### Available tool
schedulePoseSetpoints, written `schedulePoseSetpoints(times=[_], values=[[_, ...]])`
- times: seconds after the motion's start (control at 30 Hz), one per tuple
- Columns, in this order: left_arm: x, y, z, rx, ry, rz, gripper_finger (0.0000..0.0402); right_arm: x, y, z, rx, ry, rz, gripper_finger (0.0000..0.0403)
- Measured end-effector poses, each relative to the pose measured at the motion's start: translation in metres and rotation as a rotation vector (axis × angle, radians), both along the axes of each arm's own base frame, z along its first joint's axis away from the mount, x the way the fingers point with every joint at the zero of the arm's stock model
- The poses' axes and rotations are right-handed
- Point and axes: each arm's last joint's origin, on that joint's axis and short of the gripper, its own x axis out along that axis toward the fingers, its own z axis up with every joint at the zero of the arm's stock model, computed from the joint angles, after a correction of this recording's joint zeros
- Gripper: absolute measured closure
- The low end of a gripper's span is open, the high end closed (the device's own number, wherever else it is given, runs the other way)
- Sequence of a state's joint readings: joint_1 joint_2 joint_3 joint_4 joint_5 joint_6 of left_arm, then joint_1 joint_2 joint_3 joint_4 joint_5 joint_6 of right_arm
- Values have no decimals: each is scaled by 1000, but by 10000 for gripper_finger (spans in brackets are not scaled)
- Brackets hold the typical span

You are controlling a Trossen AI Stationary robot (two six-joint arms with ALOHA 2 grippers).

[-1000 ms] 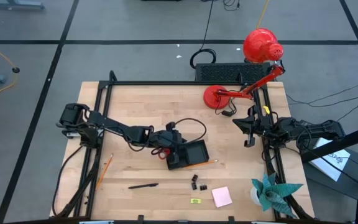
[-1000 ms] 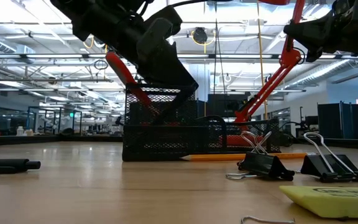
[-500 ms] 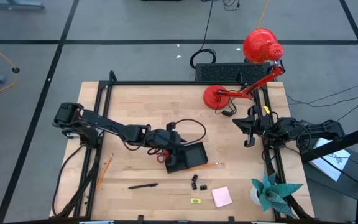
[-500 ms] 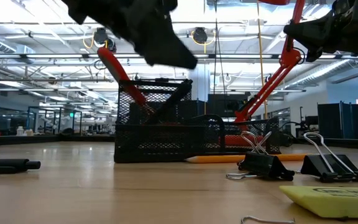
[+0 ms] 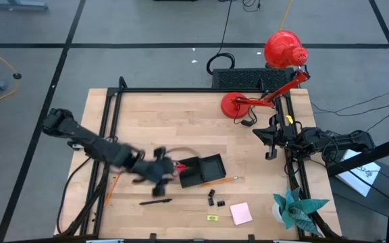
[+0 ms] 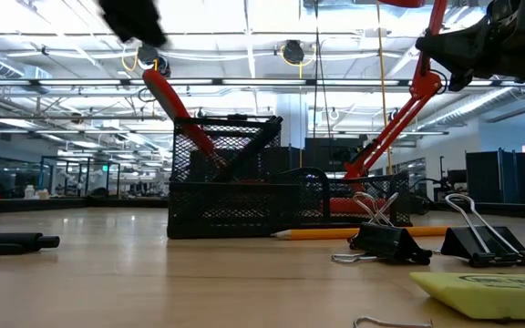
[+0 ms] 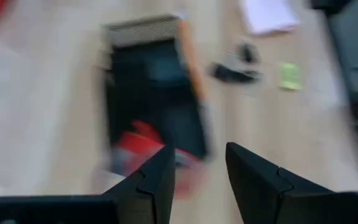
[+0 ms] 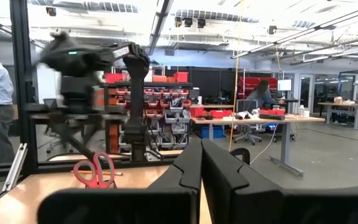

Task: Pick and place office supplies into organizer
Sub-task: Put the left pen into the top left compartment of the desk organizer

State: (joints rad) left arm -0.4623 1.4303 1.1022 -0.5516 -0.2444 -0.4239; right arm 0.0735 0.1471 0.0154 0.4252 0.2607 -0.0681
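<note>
**Scissors parked in organizer, left arm clear of the tray**

Scissors (image 5: 178,167) sit handles-up in the tall mesh end of the organizer (image 5: 209,164); in the low view the red handle leans out over the basket rim. An orange pencil (image 5: 219,179) lies on the table along the organizer's near edge, touching or just beside it.

Left gripper (image 7: 196,171) is empty, fingers parted a moderate gap. In the high view it's blurred, just beside the organizer's left end, above the black pen (image 5: 155,201). I read this as between picks: scissors step done, next item not chosen.

Right gripper (image 8: 202,163) waits at the table's right edge near the red lamp (image 5: 275,67), fingers closed together, holding nothing.

Still loose on the table:
- second pencil (image 5: 115,181) far left
- three binder clips (image 5: 215,198)
- yellow-green piece (image 5: 212,218)
- pink sticky pad (image 5: 241,213)

Next move, my call: the pen is nearest to the left gripper. It lies flat, so I need a low approach with fingers straddling the barrel crosswise. Thin round body could roll out of the pinch.
</note>
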Motion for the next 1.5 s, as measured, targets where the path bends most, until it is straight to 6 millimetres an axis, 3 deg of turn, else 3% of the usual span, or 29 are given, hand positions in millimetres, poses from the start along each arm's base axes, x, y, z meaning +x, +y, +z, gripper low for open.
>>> schedulePoseSetpoints(times=[0.1,0.23,0.47,0.67,0.8,1.13,1.5], values=[[-17,-29,-9,-6,29,-18,252,0,0,0,4,-4,1,399],[-25,-55,-28,69,-6,47,252,0,0,0,18,-7,5,399],[11,-83,-78,84,-94,-15,286,0,0,-1,39,-1,11,399],[27,-79,-120,139,-22,57,317,0,0,-1,38,4,10,399],[36,-77,-137,105,-3,62,330,0,0,-1,25,7,7,399],[44,-63,-139,232,-69,204,359,0,0,-1,28,6,6,399],[42,-54,-143,265,-8,228,371,0,0,-1,27,7,6,399]])
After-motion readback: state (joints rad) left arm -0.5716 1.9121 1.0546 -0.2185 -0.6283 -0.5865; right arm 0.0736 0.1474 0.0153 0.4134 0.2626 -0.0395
